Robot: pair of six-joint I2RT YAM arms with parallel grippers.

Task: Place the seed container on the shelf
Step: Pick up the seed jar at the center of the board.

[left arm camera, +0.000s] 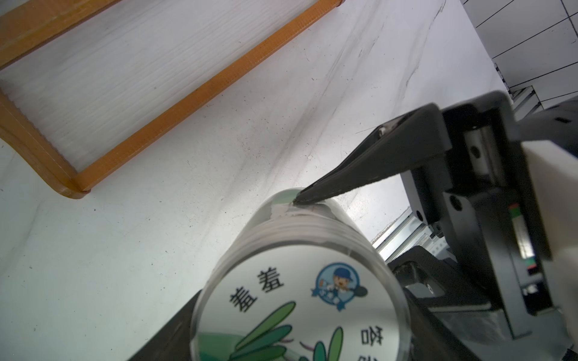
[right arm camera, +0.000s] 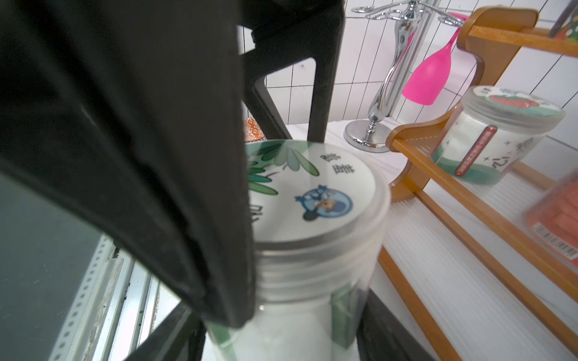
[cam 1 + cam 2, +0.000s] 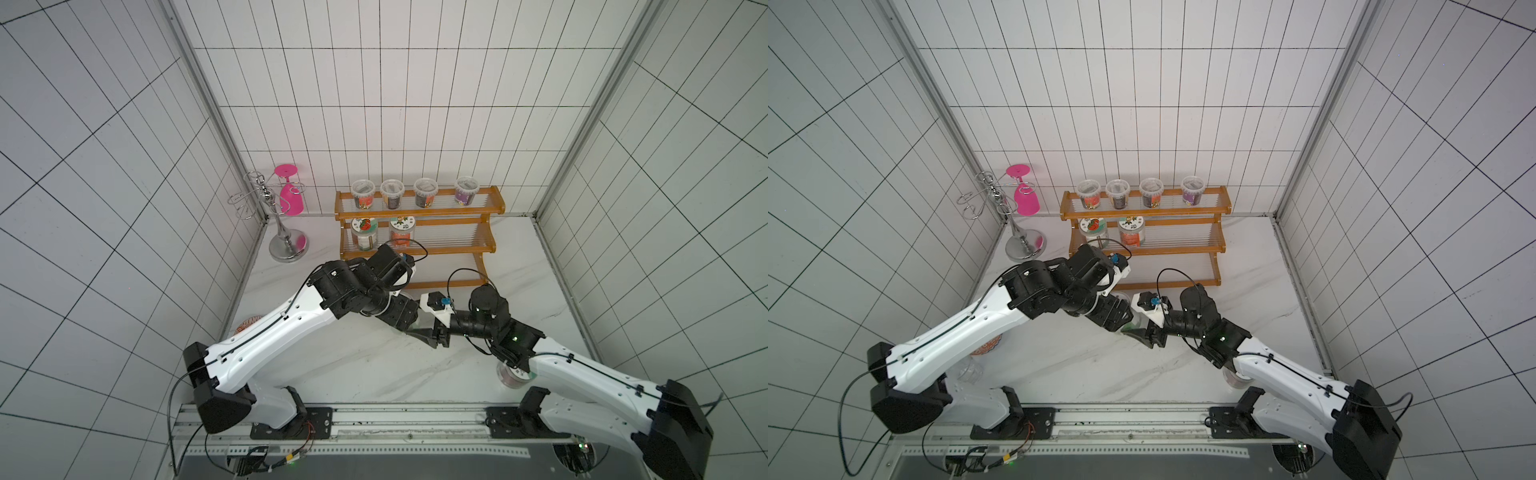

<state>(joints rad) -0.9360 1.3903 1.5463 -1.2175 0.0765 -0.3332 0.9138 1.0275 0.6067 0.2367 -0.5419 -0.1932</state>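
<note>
The jar [image 1: 291, 281] is clamped at its lid by the left gripper [image 1: 300, 331], off the shelf [image 3: 457, 250], at its 6 o'clock. The right gripper [image 2: 275, 331] is set around the body; a grip cannot be confirmed.

Seed container [image 1: 297, 297] is found between left claw [image 3: 417, 321] and right claw [image 2: 300, 318], which are pointed at each other over the table [image 3: 353, 365]. Shelf [image 3: 457, 250] is set just beyond both claws. Two jars [image 3: 364, 232] are placed on its middle tier behind the left claw, and four tubs [image 3: 425, 193] on the top tier. Glass stand [image 3: 286, 237] is stood beyond and left of the left claw, with a glass [image 3: 292, 199] hung on it.
</note>
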